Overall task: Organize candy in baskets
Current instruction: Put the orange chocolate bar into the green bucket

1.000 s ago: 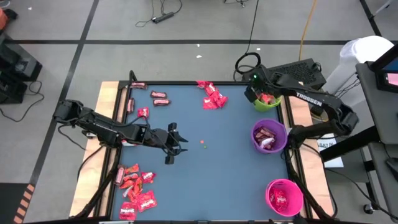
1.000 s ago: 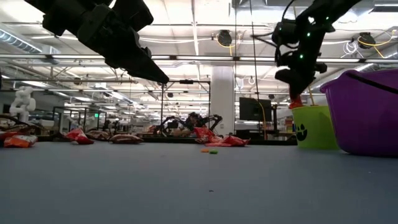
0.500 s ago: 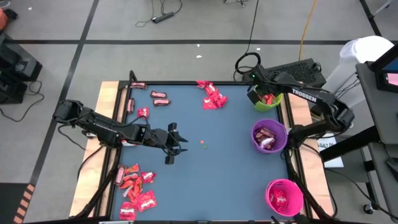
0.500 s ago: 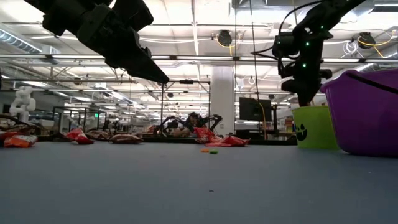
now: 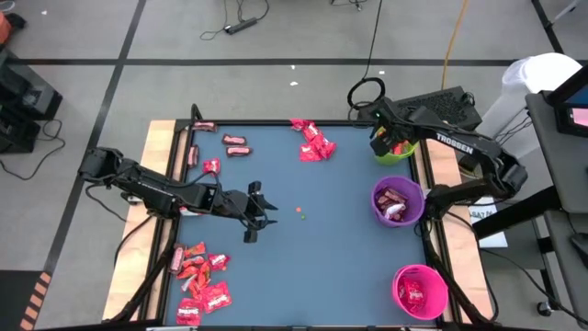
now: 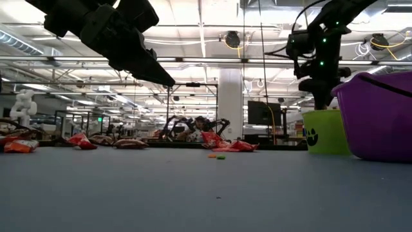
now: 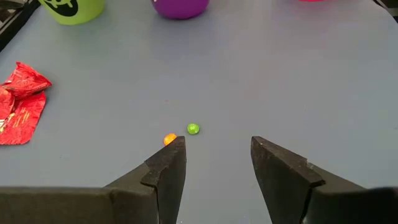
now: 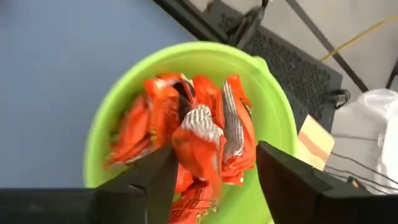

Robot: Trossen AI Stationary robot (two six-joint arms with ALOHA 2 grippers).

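Three baskets line the table's right edge; the right gripper [image 8: 211, 180] hangs over the green basket [image 5: 395, 150], fingers spread above the orange-red candy [image 8: 196, 140] lying inside it, while the left gripper [image 5: 260, 213], fingers apart and empty, hovers mid-table, well left of that basket

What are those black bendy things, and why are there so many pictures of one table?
They are two robot arms with pinchers. One camera looks down from above, one sits low at table height, and one rides on each wrist. The right gripper hangs open over the green basket, which holds orange-red candy. The left gripper waits open and empty above the middle of the blue table. More candy lies loose there, and the purple basket and pink basket hold some too.
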